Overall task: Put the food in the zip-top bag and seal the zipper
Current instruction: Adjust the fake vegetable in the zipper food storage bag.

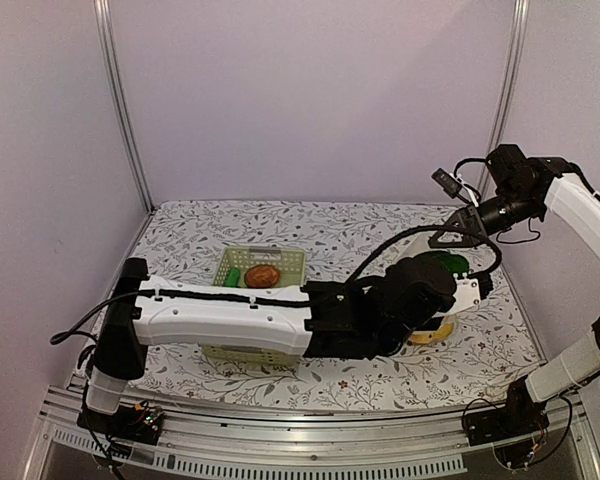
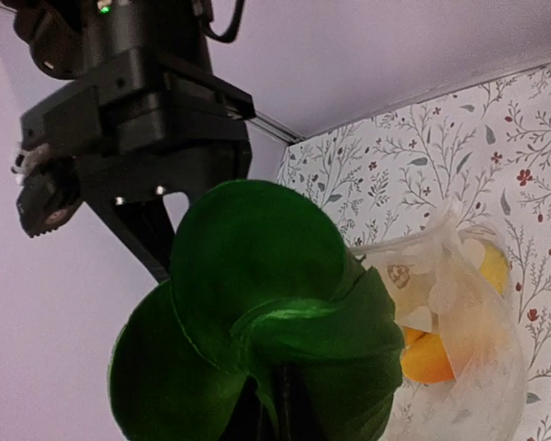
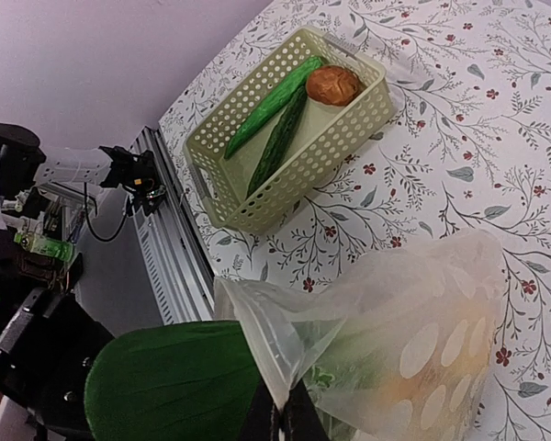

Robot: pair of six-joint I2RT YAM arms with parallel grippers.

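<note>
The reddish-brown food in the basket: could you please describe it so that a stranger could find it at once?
On the flower-patterned table stands a pale green lattice basket. At its end away from the arms lies a reddish-brown piece of food. It alone is round and brown; the two vegetables beside it are long and green.

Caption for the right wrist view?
Right hand pinches the rim of the dotted zip-top bag, green leafy vegetable at its mouth; basket behind holds two cucumbers and a reddish-brown food.
</note>
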